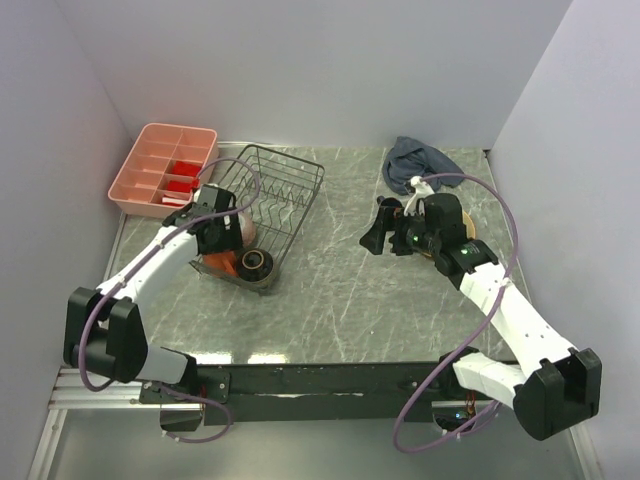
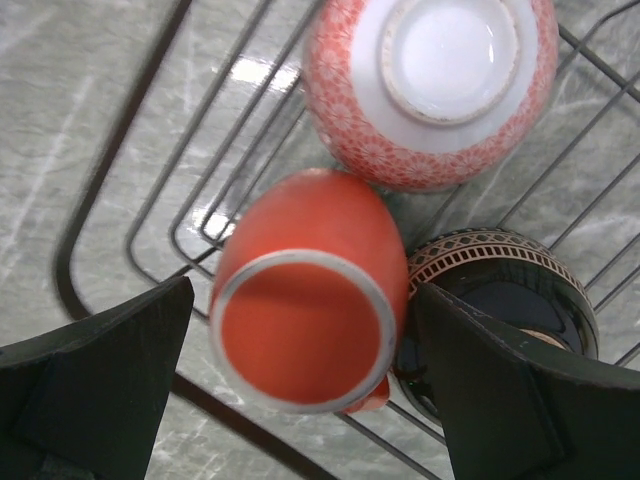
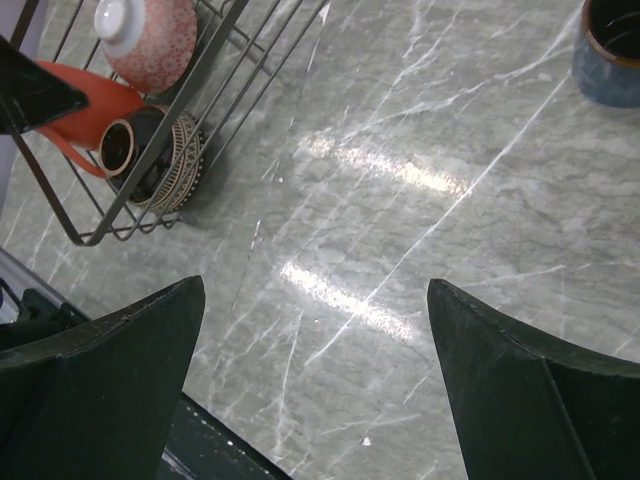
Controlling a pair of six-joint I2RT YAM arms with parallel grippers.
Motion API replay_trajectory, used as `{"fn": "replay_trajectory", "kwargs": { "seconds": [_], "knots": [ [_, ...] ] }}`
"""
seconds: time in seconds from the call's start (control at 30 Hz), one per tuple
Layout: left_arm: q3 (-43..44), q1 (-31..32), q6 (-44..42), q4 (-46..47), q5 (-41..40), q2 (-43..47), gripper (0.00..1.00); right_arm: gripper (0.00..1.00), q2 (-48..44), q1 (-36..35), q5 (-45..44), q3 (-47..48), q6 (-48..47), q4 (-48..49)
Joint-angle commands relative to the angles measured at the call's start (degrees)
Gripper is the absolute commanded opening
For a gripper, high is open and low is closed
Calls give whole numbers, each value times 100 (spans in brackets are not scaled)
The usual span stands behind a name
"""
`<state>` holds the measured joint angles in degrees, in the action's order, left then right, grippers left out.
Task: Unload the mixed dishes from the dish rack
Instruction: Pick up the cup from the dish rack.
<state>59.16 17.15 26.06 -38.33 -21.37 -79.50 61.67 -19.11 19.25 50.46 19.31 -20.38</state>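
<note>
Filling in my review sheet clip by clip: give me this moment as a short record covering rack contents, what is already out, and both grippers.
Rack contents: the dish rack holds an orange mug, a pink patterned bowl and a dark bowl, bunched at its near end.
Already out: a blue cup stands on the table outside the rack.
Left gripper: open, one finger on each side of the mug, not closed on it.
Right gripper: open above bare table, holding nothing.
Elsewhere: pink tray back left, grey-blue cloth back right.
</note>
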Motion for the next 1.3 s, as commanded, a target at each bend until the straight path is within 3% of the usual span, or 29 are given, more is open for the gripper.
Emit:
{"fn": "replay_trajectory", "kwargs": {
  "seconds": [0.0, 0.27, 0.43, 0.5, 0.8, 1.27],
  "knots": [
    [0, -27, 153, 202, 352, -109, 99, 100, -155, -49, 158, -89, 73, 307],
    [35, -27, 145, 212, 335, -329, 95, 100, -155, -75, 167, -159, 64, 342],
    [122, -27, 223, 185, 414, -329, 82, 100, -190, -75, 97, -194, 20, 324],
    [140, -27, 250, 177, 458, -285, 72, 100, -190, -66, 88, -212, 20, 324],
    [491, -27, 189, -192, 291, 198, 44, 100, -146, -75, 88, -212, 20, 324],
    [1001, -27, 4, -404, 229, 1033, 25, 100, -76, -66, 421, -247, 169, 500]
  ]
}}
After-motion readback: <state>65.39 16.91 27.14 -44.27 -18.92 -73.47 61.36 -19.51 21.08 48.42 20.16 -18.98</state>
